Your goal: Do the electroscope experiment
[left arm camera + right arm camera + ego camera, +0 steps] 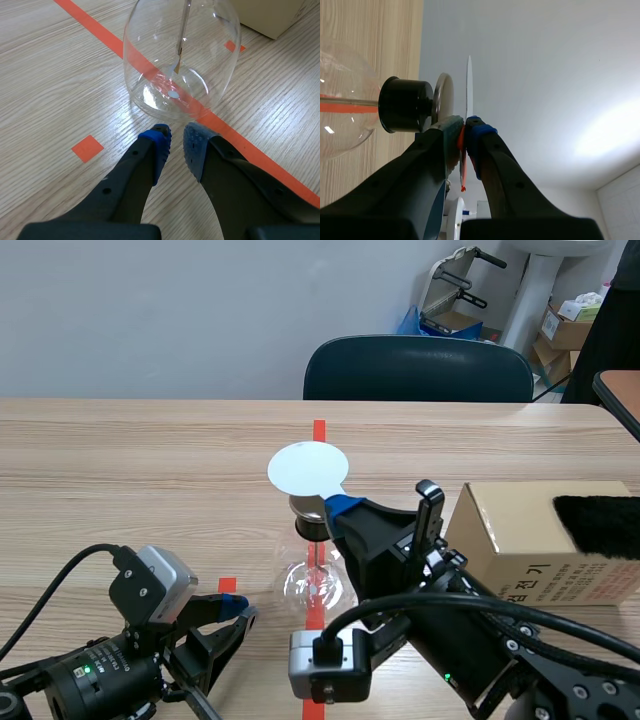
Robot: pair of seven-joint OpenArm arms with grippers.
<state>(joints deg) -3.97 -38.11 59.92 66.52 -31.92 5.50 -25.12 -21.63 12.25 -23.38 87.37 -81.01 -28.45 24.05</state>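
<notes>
The electroscope, a clear glass flask [312, 580] with a black stopper [308, 523], stands on the centre tape line. My right gripper [340, 506] is shut on the thin red handle [462, 165] of a white disc [307, 468], which it holds just over the flask's top. In the right wrist view the white disc [469, 85] is edge-on, a small gap away from the electroscope's metal plate [444, 97]. My left gripper [176, 142] rests low on the table just short of the flask [200, 60], pads nearly together, holding nothing. A thin foil strip [181, 40] hangs inside the glass.
A cardboard box [545, 540] stands to the right of the flask with a black furry cloth [598, 523] lying on top. A dark chair [418, 370] is pushed in at the table's far edge. Bare wood lies to the left.
</notes>
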